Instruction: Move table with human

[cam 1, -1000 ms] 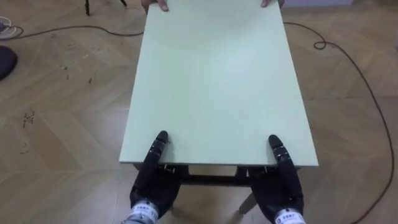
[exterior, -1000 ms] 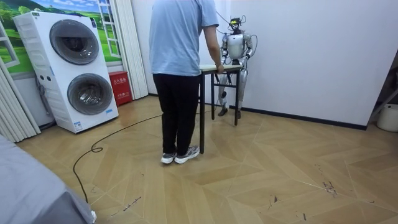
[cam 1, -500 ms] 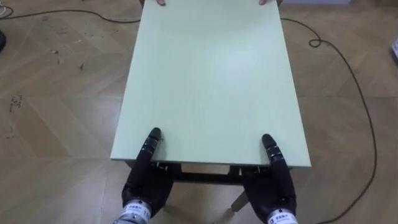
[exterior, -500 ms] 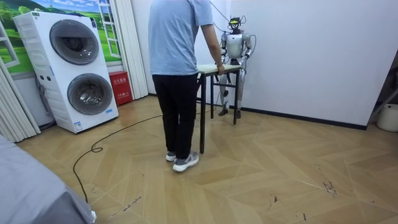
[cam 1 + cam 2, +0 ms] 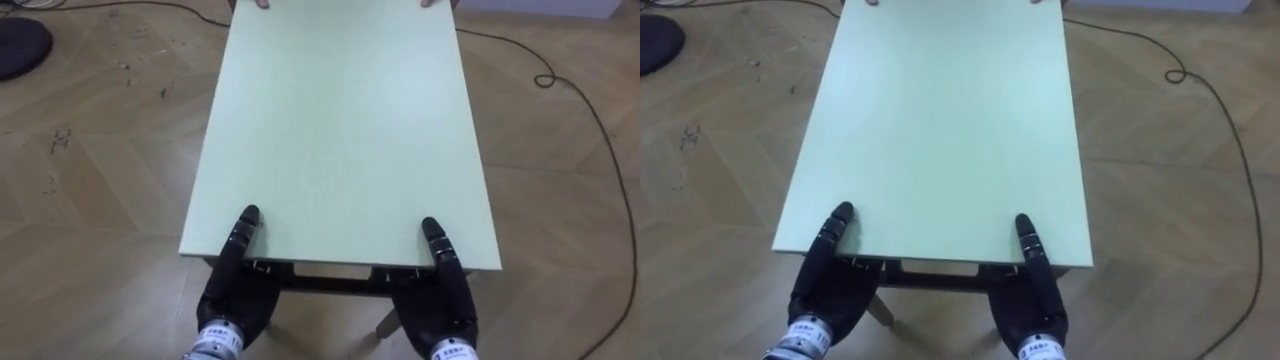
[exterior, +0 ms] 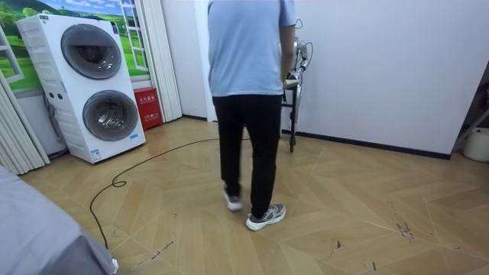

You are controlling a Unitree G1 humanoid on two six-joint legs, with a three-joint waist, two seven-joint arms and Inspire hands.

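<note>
Left hand [image 5: 235,293] and right hand [image 5: 441,300] gripping table [image 5: 340,120] edge; person's fingertips [image 5: 262,4] cut off opposite them.

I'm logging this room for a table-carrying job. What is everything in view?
table: one, pale green top, dark frame, between robot and person
washing machines: two, white, stacked, room view's left
box: one, red, floor beside the washing machines
curtains: two, pale, either side of the washing machines
round object: one, black, floor, left eye view's upper left
person: one, blue shirt, black trousers, table's far end, fingertips on its edge
left hand: one, black, table's near edge
right hand: one, black, table's near edge
</note>
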